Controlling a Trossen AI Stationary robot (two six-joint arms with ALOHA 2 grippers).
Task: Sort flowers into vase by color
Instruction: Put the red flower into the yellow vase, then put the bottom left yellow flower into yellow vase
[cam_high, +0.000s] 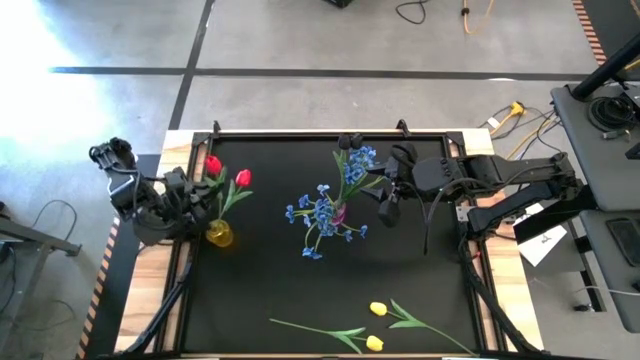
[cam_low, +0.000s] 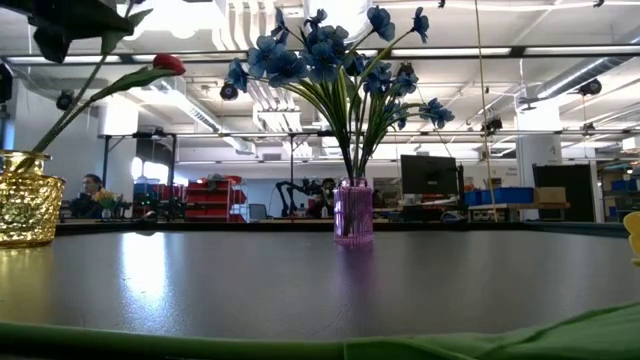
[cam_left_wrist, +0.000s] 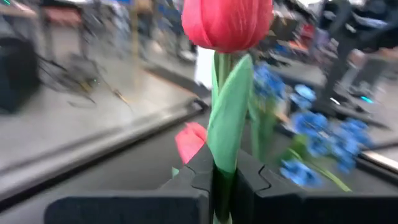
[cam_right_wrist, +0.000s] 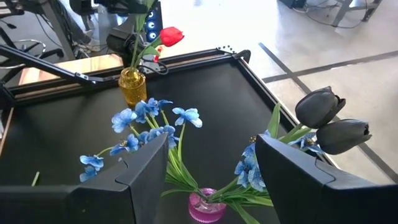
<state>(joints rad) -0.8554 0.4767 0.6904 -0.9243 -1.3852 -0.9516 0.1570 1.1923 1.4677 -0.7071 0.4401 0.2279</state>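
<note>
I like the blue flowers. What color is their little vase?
The vase is pink-purple, clearest in the low view.

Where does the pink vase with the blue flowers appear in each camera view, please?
High view: pink vase at table centre, under blue blossoms.
Low view: centre, standing upright.
Left wrist view: not visible; only its blue flowers.
Right wrist view: bottom centre.
Shared landmark: the yellow vase.

Both arms are black, built of blocky jointed links with black cables looped along them. The left arm (cam_high: 150, 200) carries a bundle of cable at its outer end. The right arm (cam_high: 500, 180) is long, with thick housings. The left pincer (cam_left_wrist: 224, 180) has matte notched fingers; the right pincer (cam_right_wrist: 211, 168) has broad, flat, angular ones.
</note>
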